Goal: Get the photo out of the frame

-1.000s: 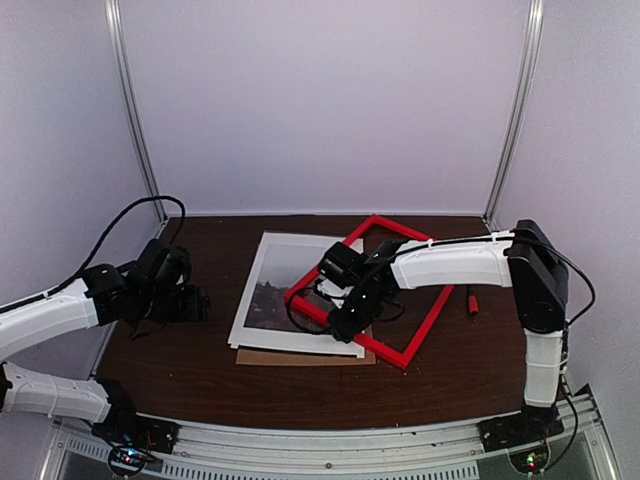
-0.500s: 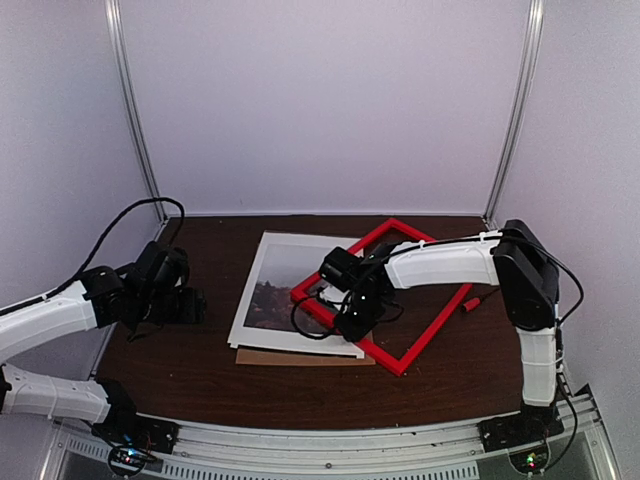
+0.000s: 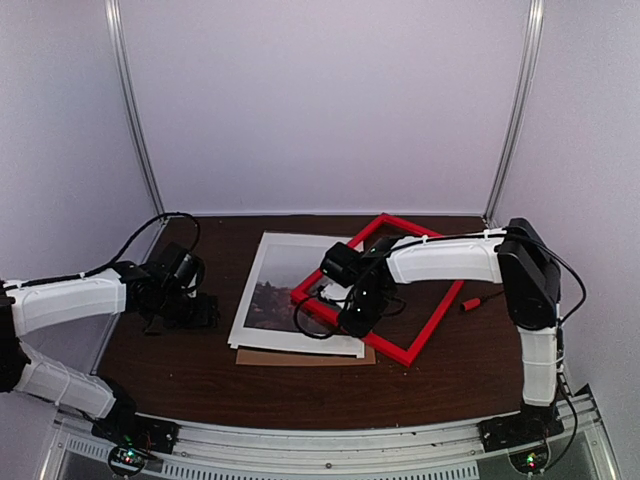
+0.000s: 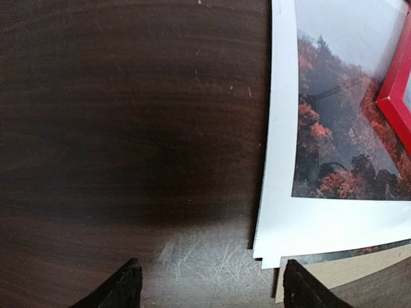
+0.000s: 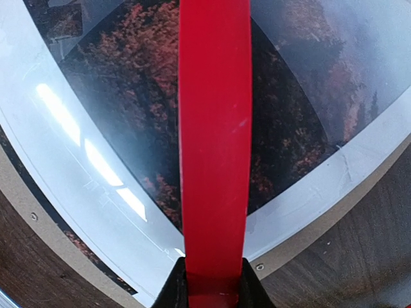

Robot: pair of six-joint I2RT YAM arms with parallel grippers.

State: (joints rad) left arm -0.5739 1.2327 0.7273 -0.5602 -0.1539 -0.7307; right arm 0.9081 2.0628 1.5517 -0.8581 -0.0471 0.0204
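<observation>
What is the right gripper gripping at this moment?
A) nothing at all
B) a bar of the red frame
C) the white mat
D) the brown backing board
B: in the right wrist view the right gripper has its fingers closed on both sides of a bar of the red frame, with the photo lying behind it.

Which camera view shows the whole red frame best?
The top external view shows it best: all four red sides of the frame are visible, with the right end effector shut on its near side. The right wrist view shows only one red bar between the fingers. The left wrist view shows only a corner at its right edge.
</observation>
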